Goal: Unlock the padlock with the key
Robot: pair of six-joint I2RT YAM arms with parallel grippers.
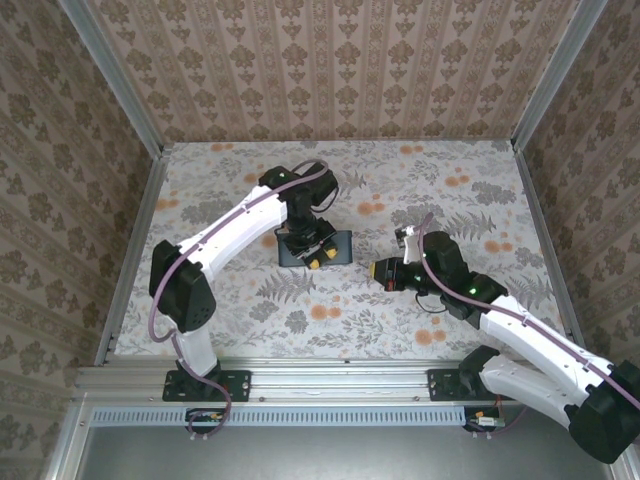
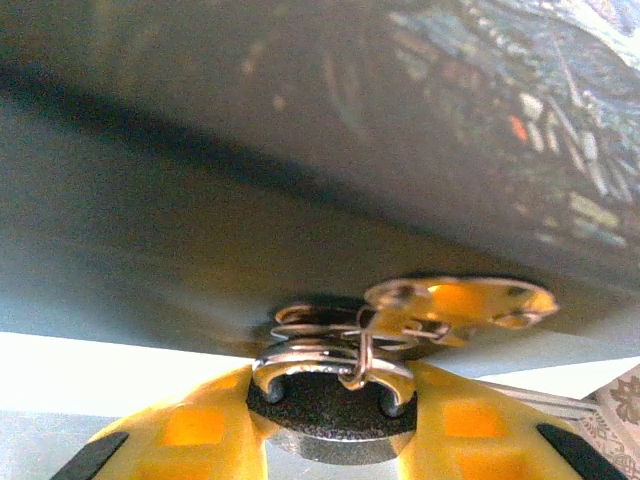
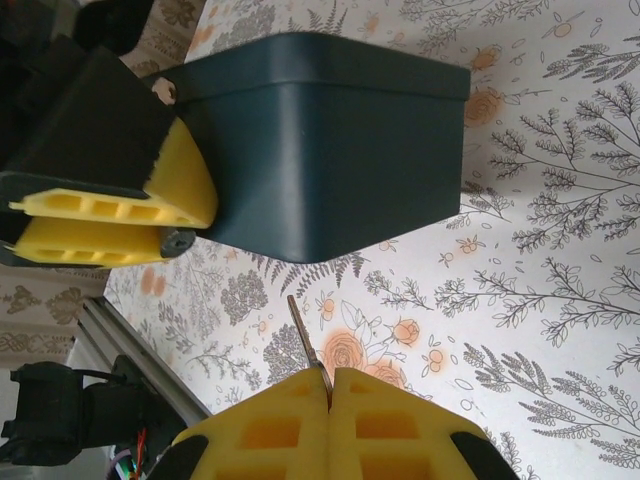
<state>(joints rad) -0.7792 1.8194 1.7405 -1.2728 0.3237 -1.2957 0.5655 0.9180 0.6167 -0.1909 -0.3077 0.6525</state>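
Broadly, the flowered table (image 1: 480, 200) carries one bulky thing, the dark blue tin (image 3: 340, 140). It sits near the middle, a little toward the left edge and well apart from every corner.

The left gripper (image 1: 312, 256) is raised over the tin. In the left wrist view, its yellow fingers (image 2: 190, 430) are clamped on the flat sides of the padlock (image 2: 330, 412), just beside the tin's wall. We cannot tell whether the two touch.

We judge the padlock to be dense and rigid for its size. Its grainy black body should give the pads good purchase. The body is the right place to hold it, because that leaves the shackle (image 2: 330, 362) free to spring. The shackle is hooked through the tin's metal latch. The latch plate is fixed to the tin and may get in the way.

The right gripper (image 3: 330, 385) hovers nearer the right edge with its jaws pressed together on the key (image 3: 303, 330). Only the thin blade pokes out toward the tin.

We expect the key to be light, stiff and smooth. It is likely to pivot between the pads when it is turned, so it wants a firm pinch on its broad head.

The keyhole is hidden from us.
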